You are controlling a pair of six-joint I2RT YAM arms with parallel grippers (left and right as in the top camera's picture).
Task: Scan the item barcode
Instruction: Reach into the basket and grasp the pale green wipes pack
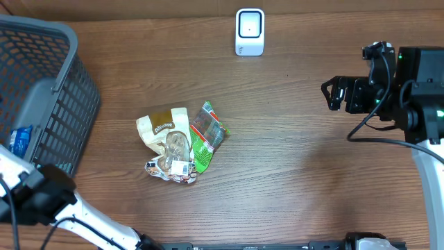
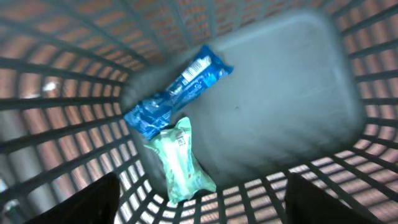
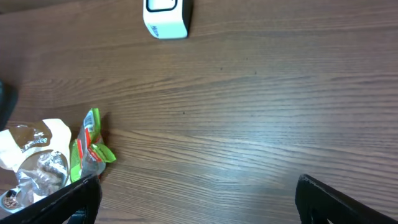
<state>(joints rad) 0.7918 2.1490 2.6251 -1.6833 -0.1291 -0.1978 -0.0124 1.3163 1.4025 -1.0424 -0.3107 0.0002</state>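
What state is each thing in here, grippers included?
Basket: holds two packets.
Blue packet: lying in basket.
Mint packet: lying in basket.
Snack pile: crumpled, on table, ungripped.
Scanner: on table, untouched.
Left gripper: open, empty, over basket.
Right gripper: open, empty.

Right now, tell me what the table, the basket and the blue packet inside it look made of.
Table: wood or wood-look laminate, matte; brown grain lines.
Basket: grey moulded plastic, by its lattice walls and smooth floor.
Blue packet: thin plastic film, apparently glossy; crinkled, but blurred.
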